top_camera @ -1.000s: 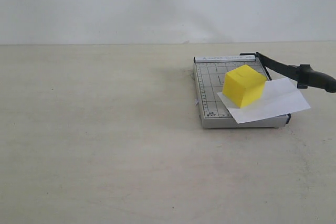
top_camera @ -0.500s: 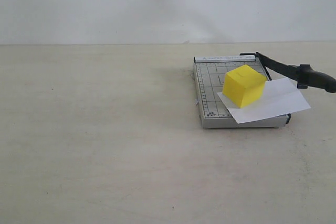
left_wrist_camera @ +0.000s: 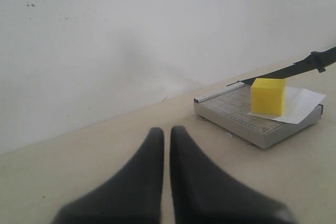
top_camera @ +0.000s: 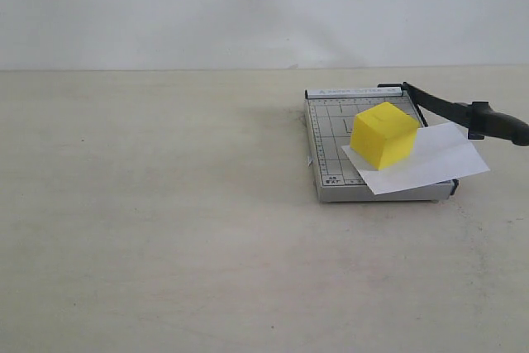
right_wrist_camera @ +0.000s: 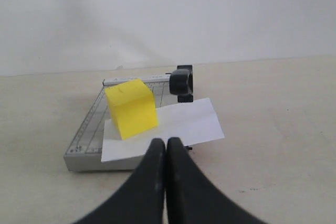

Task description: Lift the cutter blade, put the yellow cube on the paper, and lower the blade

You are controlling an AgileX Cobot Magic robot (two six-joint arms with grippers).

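- On the right half of the pale table [top_camera: 165,229], a small grey gridded trimmer base [top_camera: 329,134] lies flat, not far from the white wall [top_camera: 248,6]
- Across the near right part of that base lies the paper [top_camera: 438,163], a plain white sheet set askew, with one corner jutting out past the base's right edge
- Upon the paper stands the yellow cube [top_camera: 383,134], flat on one face, beside the printed grid
- At the base's far right corner the cutter blade [top_camera: 442,105] is hinged; it tilts up off the board, and its thick black handle [top_camera: 500,124] hangs in the air above the paper's outer corner, clear of the cube
- Well apart from the trimmer, the left gripper [left_wrist_camera: 163,132] hovers over bare table, its black fingers pressed together and holding nothing
- Facing the trimmer from the paper's side, the right gripper [right_wrist_camera: 164,142] also has its jaws closed tight and is empty, with the cube, the sheet and the handle's end in front of it
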